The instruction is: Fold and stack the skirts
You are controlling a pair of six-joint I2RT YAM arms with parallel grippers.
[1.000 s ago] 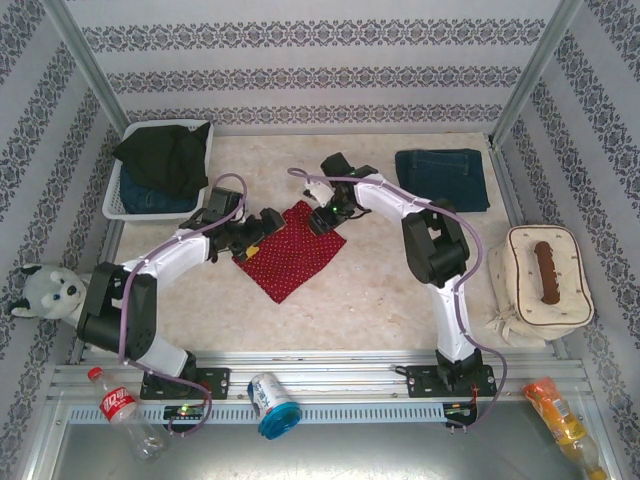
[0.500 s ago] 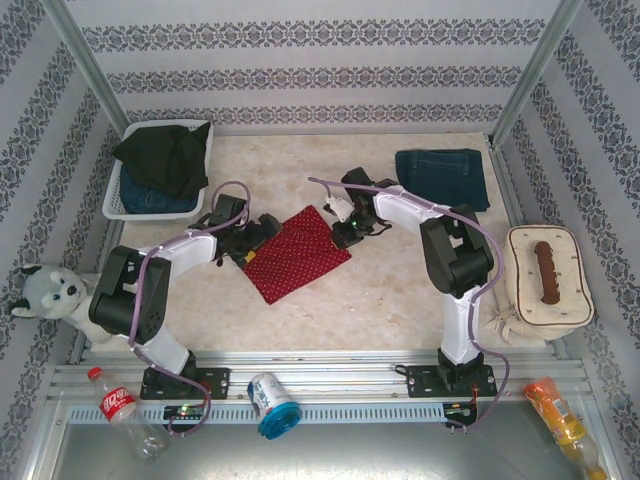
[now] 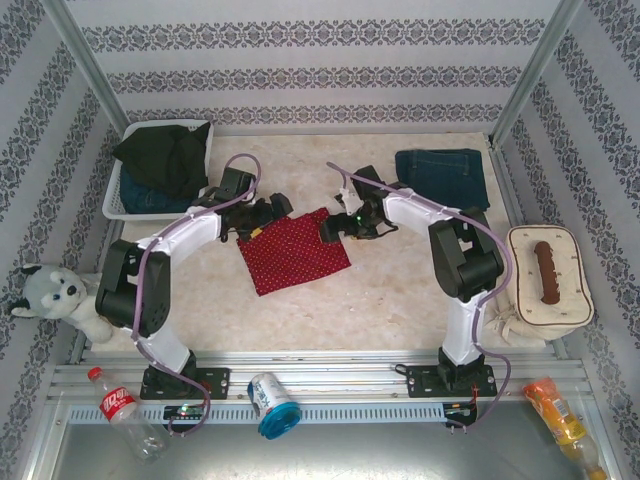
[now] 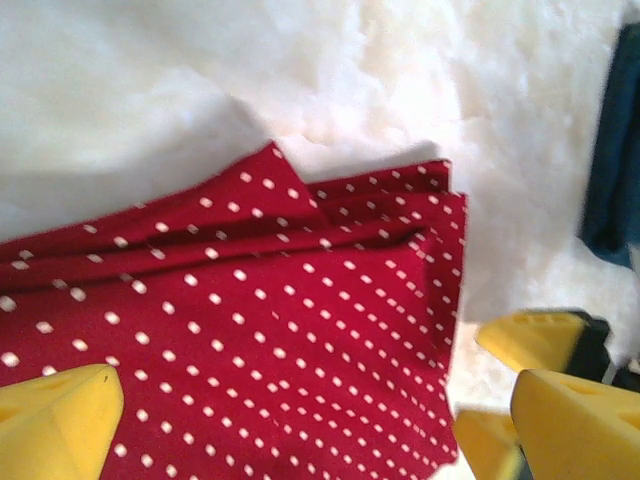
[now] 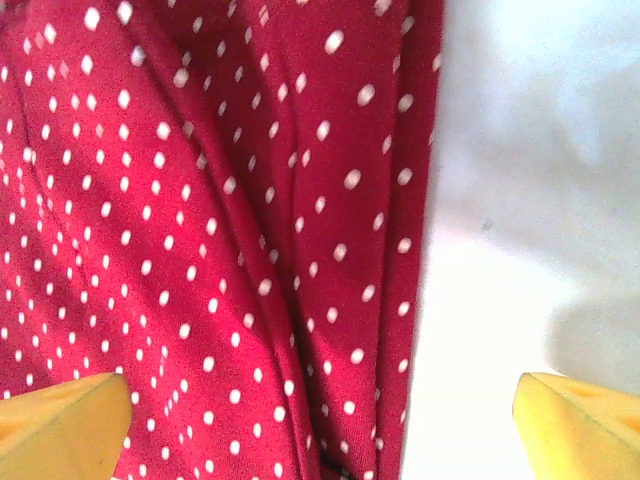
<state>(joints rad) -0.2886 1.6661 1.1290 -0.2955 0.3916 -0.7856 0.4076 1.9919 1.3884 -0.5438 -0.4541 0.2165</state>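
Red dotted skirt (image 3: 295, 250), folded mid-table, is flanked at its far corners by left gripper (image 3: 272, 207) and right gripper (image 3: 335, 228), both open, while a denim skirt (image 3: 441, 178) is laid folded far right and a black skirt (image 3: 165, 155) and second denim skirt (image 3: 150, 200) are left in the basket (image 3: 112, 200).

One skirt (image 3: 296, 249) lies central — second skirt (image 3: 442, 178) behind-right, basket (image 3: 114, 197) behind-left.

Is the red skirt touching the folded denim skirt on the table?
Apart. The top view shows bare table between the red skirt and the denim skirt.
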